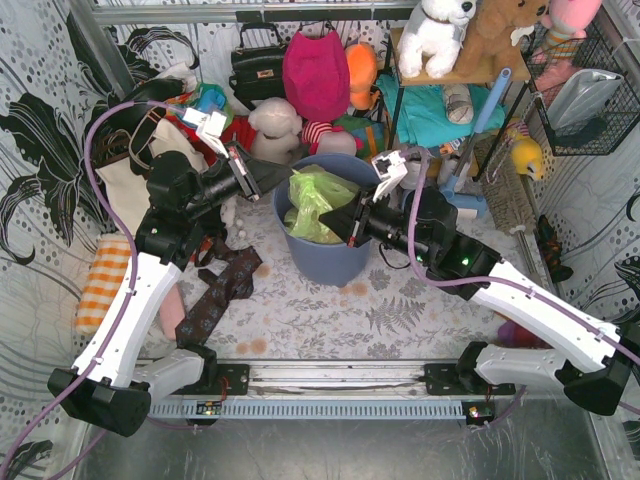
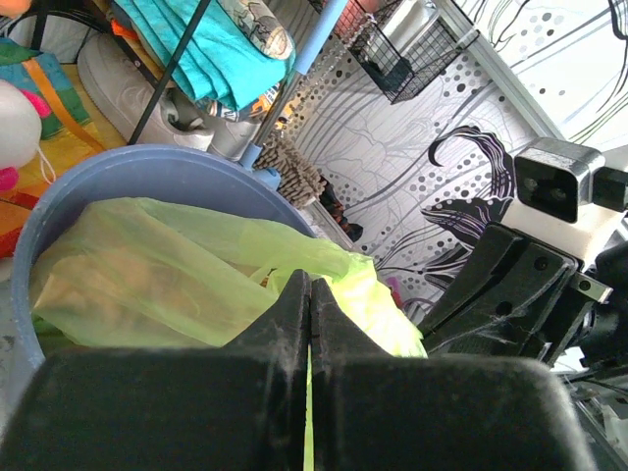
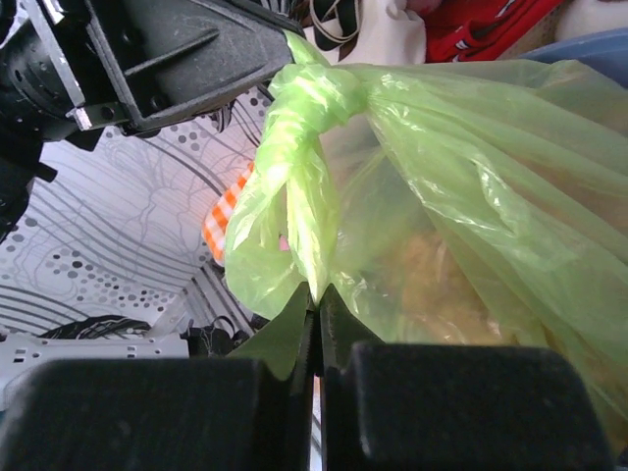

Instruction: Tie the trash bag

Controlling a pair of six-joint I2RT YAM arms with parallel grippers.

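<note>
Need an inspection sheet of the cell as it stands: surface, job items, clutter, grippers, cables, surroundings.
Surface: floral table cover, a few brownish spots.
Job's things: trash bag sits in the blue bin; neck bunched into a knot.
Clutter: dark patterned cloth, orange checked cloth.
Grippers: left gripper and right gripper both shut on the trash bag.
Cables: purple cable loops off each arm; no snag seen.
Surroundings: plush toys, wire basket, patterned wall.

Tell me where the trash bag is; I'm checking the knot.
In the top view the trash bag sits inside the blue bin mid-table, its top pinched by the left fingers and the right fingers.
</note>
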